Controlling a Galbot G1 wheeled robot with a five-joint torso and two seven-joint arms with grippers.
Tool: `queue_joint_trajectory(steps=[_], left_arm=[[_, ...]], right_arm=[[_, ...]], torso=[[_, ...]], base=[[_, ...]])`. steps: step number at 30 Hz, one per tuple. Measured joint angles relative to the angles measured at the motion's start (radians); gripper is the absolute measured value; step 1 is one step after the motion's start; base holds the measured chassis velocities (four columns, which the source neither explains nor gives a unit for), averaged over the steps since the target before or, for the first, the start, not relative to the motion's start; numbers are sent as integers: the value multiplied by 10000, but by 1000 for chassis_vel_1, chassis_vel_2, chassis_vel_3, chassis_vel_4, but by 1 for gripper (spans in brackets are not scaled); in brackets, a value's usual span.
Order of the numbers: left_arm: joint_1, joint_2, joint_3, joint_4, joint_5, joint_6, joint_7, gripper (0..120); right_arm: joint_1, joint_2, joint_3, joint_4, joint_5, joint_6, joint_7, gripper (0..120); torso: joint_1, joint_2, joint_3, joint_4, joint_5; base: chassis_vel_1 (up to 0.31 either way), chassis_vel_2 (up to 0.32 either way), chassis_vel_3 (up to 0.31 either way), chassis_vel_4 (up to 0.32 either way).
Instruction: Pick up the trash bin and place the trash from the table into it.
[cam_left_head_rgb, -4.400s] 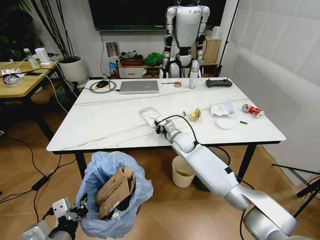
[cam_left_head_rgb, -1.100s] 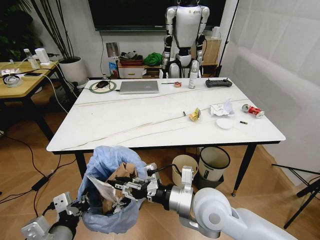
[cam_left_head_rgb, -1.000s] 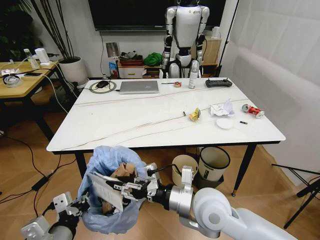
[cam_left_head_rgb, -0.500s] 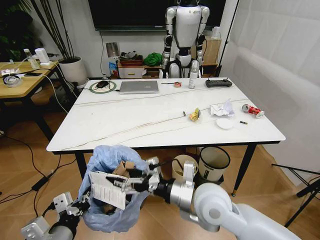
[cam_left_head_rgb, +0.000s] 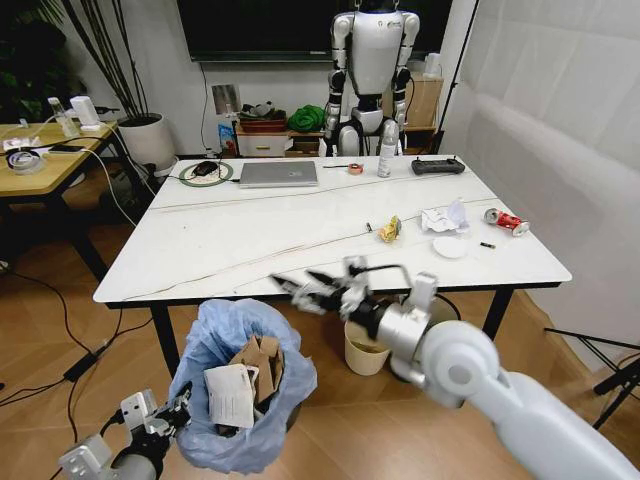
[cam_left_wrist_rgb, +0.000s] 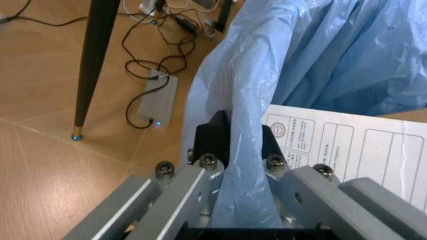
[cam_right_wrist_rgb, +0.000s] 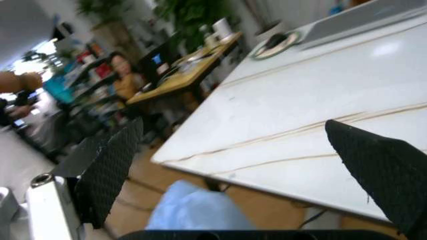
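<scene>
Holding the trash bin (cam_left_head_rgb: 243, 392) high off the floor, my left gripper (cam_left_wrist_rgb: 230, 165) is pinched on a fold of the blue bag at the rim, with the printed white sheet (cam_left_head_rgb: 231, 395) and torn brown cardboard (cam_left_head_rgb: 262, 362) standing up inside it. My right gripper (cam_left_head_rgb: 312, 292) hangs in front of the near edge of the table (cam_left_head_rgb: 230, 240), above the bin, with its fingers spread wide and nothing between them. On the marble top I see a yellow wrapper (cam_left_head_rgb: 389, 230), a crumpled white tissue (cam_left_head_rgb: 443, 217), a white paper plate (cam_left_head_rgb: 449, 247) and a crushed red can (cam_left_head_rgb: 505, 221) grouped toward my right, well apart from the gripper. Farther back sit a laptop (cam_left_head_rgb: 278, 173), a white bottle (cam_left_head_rgb: 386, 159) and a black controller (cam_left_head_rgb: 437, 166). Under the table, just behind my right arm, stands a cream round bin (cam_left_head_rgb: 362, 345), and a humanoid robot (cam_left_head_rgb: 373, 70) stands beyond the far edge.
</scene>
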Motion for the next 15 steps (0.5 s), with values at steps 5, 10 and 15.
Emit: queue_joint_trajectory(steps=[5,10,15], left_arm=[[-213,195,100,63,-29,1,-2,1],[-430,212,158,227,183,-13,64,1],[-620,210,182,373,364,-65,187,1]], right_arm=[[-941,-320,1604,-230,-987,74,626,100],[-2324,-649,3116,-848,-2841,1216,255,100],[-3943,-307,4477,-1795,-4531,3292,-1129,100]], torso=[[0,0,0,0,0],[0,0,0,0,1],[0,0,0,-3,3]], base=[[0,0,0,0],[0,0,0,0],[0,0,0,0]])
